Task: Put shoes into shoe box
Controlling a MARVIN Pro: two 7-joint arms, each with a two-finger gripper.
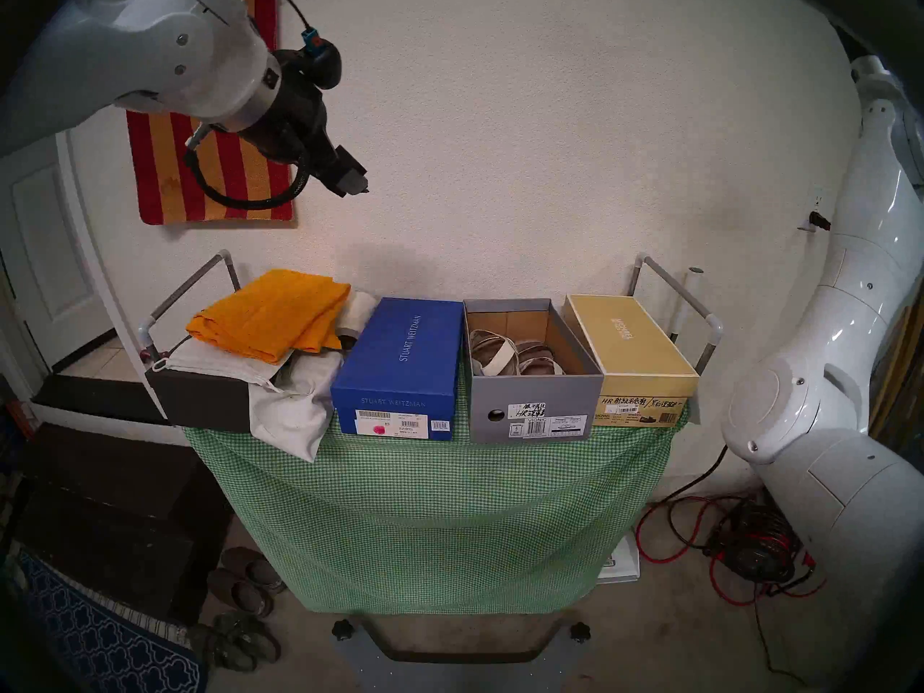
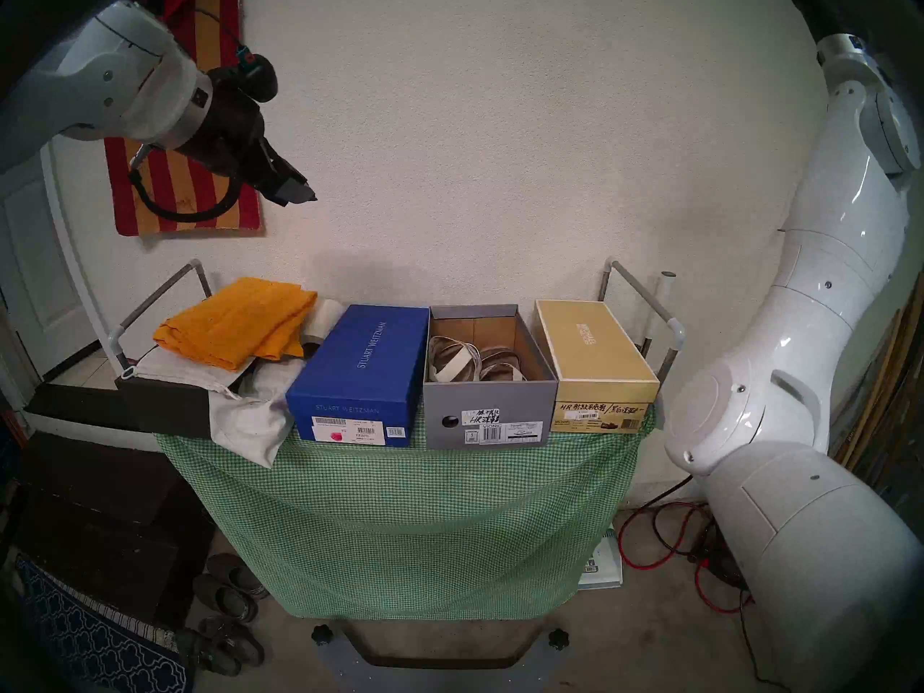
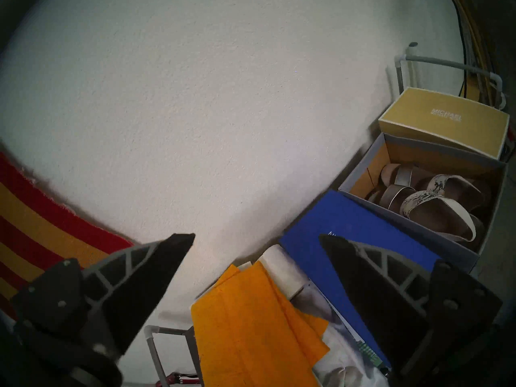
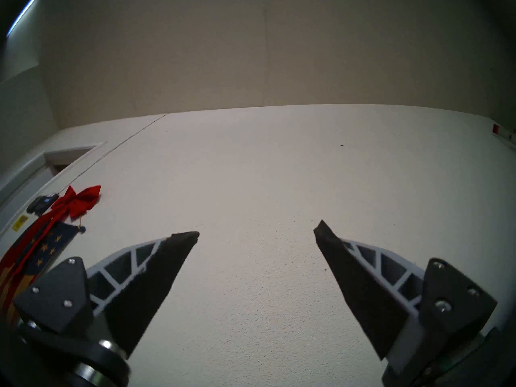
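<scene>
Glossy white arm (image 1: 820,357) shells with screws; black wrist (image 1: 295,122), looped black cable (image 1: 240,199).

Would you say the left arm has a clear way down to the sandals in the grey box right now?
Probably yes: the grey box has no lid, the sandals lie exposed, and the left gripper hangs open and empty above the table with nothing between.

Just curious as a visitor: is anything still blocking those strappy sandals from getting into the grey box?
Nothing visible does. Both sandals already lie inside the open grey box, which has no lid on.
</scene>
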